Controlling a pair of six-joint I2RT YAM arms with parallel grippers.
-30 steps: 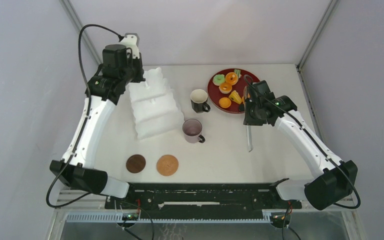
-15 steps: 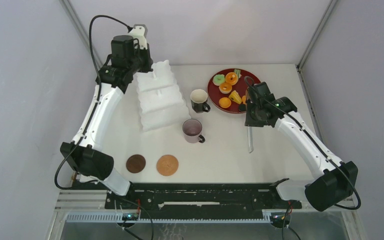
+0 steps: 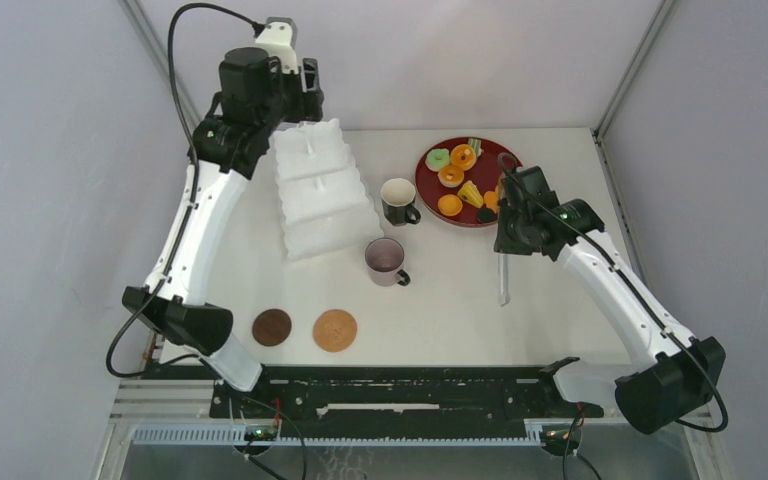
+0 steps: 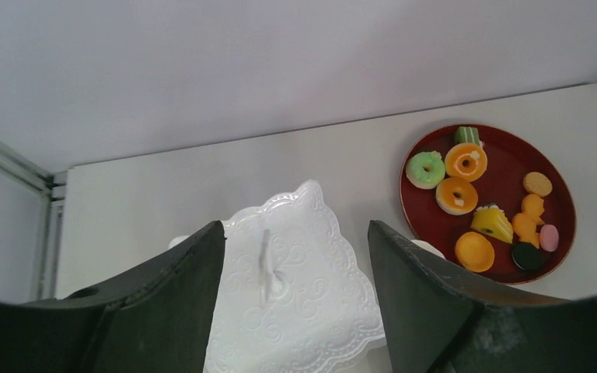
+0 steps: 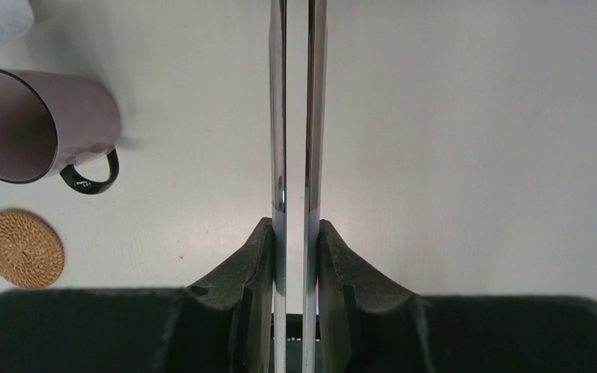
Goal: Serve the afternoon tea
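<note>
Setting out the white three-tier stand point(image 3: 322, 200) looks finished; it stands at the back left of the table point(image 3: 440, 320), with the left tool point(image 4: 295, 233) above its top tier, spread wide and holding nothing; the right tool point(image 5: 295, 225) is clenched on the long metal tongs point(image 3: 501, 280); the pastries point(image 3: 451, 176) lie on the dark red tray point(image 4: 505, 167) just beside it; the next move is likely bringing the tongs onto one pastry, squeezing gently and carrying it to a tier.

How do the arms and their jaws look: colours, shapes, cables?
The left arm and right arm have white links, black joints and bases. A black cable loops beside each. A green light glows on the right wrist. Jaws are black wedges.
</note>
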